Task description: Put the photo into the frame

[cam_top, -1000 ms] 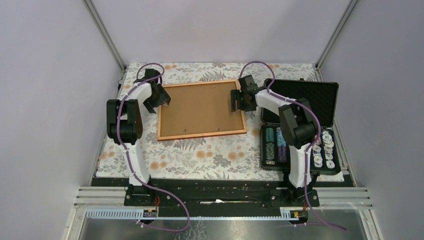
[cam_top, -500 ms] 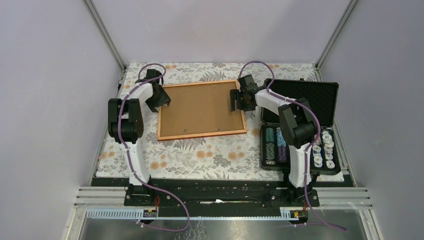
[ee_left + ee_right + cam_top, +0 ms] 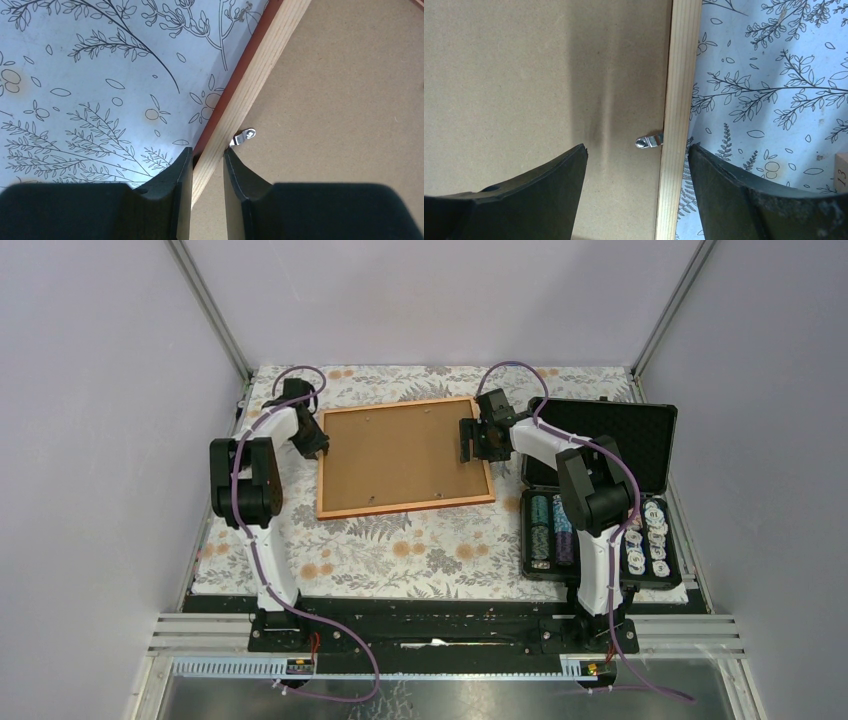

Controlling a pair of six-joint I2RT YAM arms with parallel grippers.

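The frame (image 3: 406, 505) lies back-up on the floral cloth, a brown backing board (image 3: 400, 455) filling it. The photo is hidden or out of view. My left gripper (image 3: 318, 445) is at the frame's left side; in the left wrist view the left gripper (image 3: 207, 152) is shut on the pale wooden rail (image 3: 255, 70), just below a metal clip (image 3: 243, 136). My right gripper (image 3: 470, 440) is at the frame's right side. In the right wrist view the right gripper (image 3: 638, 146) stands open astride the rail (image 3: 681, 75), one finger over the board and the other over the cloth.
An open black case (image 3: 600, 530) with rows of chips sits right of the frame, its lid (image 3: 610, 440) laid back. A small metal clip (image 3: 649, 141) holds the board at the right rail. Grey walls close in the table on three sides.
My left gripper has moved in onto the frame's left rail and shut on it. The frame has shifted a little. The right gripper has stayed in place, open.
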